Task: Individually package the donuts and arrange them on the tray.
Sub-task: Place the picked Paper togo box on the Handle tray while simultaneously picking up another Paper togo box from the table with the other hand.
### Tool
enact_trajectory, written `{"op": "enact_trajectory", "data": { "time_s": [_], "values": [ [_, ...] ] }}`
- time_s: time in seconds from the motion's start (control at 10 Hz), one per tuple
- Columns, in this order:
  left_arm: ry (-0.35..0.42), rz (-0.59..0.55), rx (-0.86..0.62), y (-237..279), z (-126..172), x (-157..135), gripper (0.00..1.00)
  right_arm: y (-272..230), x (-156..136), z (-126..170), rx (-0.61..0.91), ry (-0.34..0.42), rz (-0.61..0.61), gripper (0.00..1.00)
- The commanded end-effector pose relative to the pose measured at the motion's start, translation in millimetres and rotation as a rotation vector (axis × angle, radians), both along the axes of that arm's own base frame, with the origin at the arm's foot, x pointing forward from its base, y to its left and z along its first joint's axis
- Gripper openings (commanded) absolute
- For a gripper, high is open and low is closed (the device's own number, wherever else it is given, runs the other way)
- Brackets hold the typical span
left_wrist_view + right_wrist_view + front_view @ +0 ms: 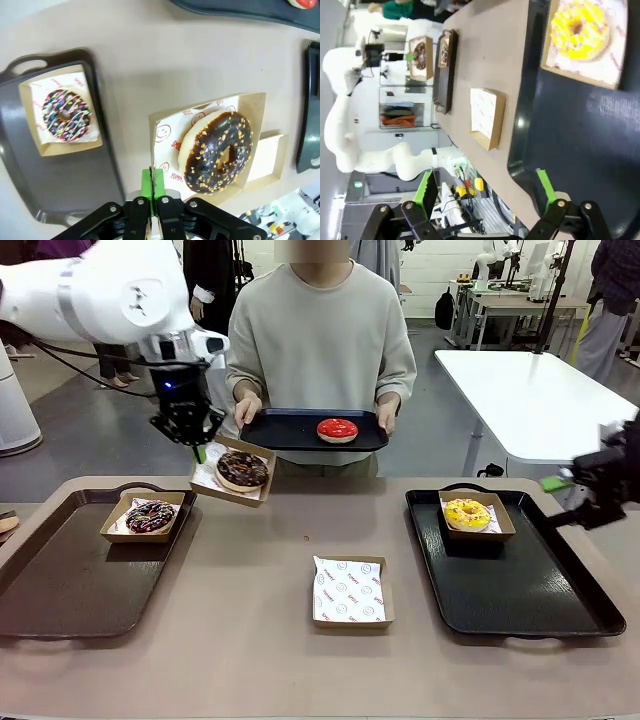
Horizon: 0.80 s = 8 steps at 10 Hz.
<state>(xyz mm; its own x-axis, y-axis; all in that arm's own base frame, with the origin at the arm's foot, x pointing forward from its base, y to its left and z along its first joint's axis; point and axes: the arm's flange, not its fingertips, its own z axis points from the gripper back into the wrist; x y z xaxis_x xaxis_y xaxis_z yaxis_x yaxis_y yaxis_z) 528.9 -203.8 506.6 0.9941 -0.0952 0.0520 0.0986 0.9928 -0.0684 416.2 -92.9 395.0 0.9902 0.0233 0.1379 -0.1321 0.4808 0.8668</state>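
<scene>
Box (167, 136) pinched in left gripper (152, 175); right gripper (484, 176) wide.

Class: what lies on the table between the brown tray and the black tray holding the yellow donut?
Front view: one empty paper-lined box, on otherwise bare tabletop.

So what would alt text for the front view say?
The robot's left jaws, shut on its rim, hold a square brown cardboard box with a chocolate sprinkled ring donut tilted above the tan table. Across it, a person holds a dark tray bearing a glossy red ring donut.
</scene>
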Motion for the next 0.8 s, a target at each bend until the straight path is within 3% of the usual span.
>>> {"op": "enact_trajectory", "data": {
  "time_s": [0.0,0.3,0.7],
  "values": [
    [0.018,-0.013,-0.011,35,9,-18,0.01,51,12,27,-0.138,0.060,0.037,1.00],
    [0.047,0.027,-0.006,82,9,-32,0.01,135,32,51,-0.352,0.115,0.067,1.00],
    [0.053,0.024,-0.031,122,-2,-47,0.01,219,42,32,-0.542,0.089,0.091,1.00]
  ]
}}
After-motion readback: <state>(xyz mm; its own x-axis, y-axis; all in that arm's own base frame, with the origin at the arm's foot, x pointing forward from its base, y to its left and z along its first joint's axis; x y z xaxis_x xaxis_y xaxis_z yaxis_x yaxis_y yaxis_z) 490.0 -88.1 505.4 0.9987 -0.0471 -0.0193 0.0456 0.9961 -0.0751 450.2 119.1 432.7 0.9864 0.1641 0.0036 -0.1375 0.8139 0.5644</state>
